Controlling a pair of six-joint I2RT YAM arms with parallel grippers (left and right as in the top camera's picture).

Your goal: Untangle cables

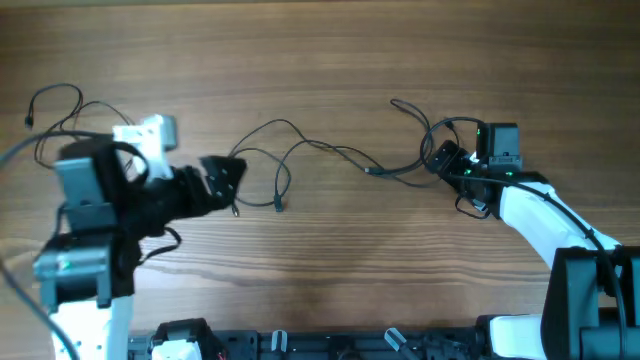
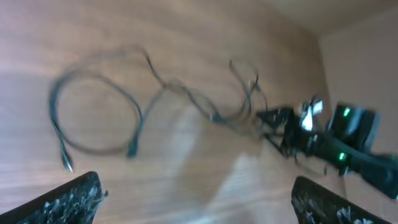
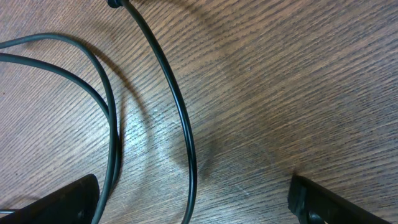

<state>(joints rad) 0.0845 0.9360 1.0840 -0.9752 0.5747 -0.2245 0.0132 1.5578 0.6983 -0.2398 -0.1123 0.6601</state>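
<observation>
Thin black cables (image 1: 283, 123) lie looped across the middle of the wooden table, and two plug ends (image 1: 278, 205) rest near my left gripper. My left gripper (image 1: 232, 180) is open and empty at the left end of the loops. In the blurred left wrist view the cables (image 2: 93, 118) lie ahead of the open fingers (image 2: 196, 183). My right gripper (image 1: 440, 160) sits low over the right end of the tangle. In the right wrist view it is open (image 3: 194, 186), with one cable strand (image 3: 183, 124) running between its fingers and two more strands (image 3: 112, 118) at the left finger.
Another thin black cord (image 1: 60, 90) lies at the far left behind the left arm. The right arm's white link (image 1: 540, 215) reaches in from the lower right. Black mounting hardware (image 1: 270, 345) lines the front edge.
</observation>
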